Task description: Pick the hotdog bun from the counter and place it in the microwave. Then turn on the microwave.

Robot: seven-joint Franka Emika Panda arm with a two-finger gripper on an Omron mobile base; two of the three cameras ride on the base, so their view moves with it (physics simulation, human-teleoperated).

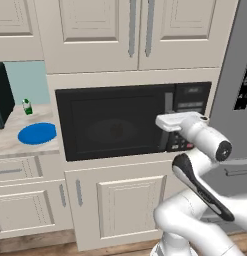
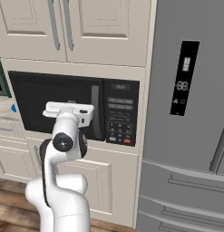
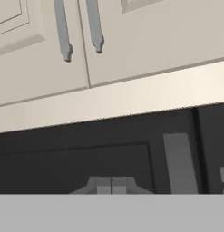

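One white arm [image 1: 205, 137] bends up at the elbow, its tool [image 3: 112, 185] level, fingertips together, facing the closed microwave [image 1: 115, 125] door beside the handle [image 2: 96, 111]; the bun is hidden.

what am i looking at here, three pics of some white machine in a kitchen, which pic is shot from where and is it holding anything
The white machine is a robot arm on a base that drives. Two pictures come from cameras on that base, behind the arm to its left and right. The third rides on the hand and faces the microwave door, which is closed. The claw has its fingertips together with nothing between them. On the counter to the left lie a round blue plate and a small green bottle. A grey fridge stands to the right.
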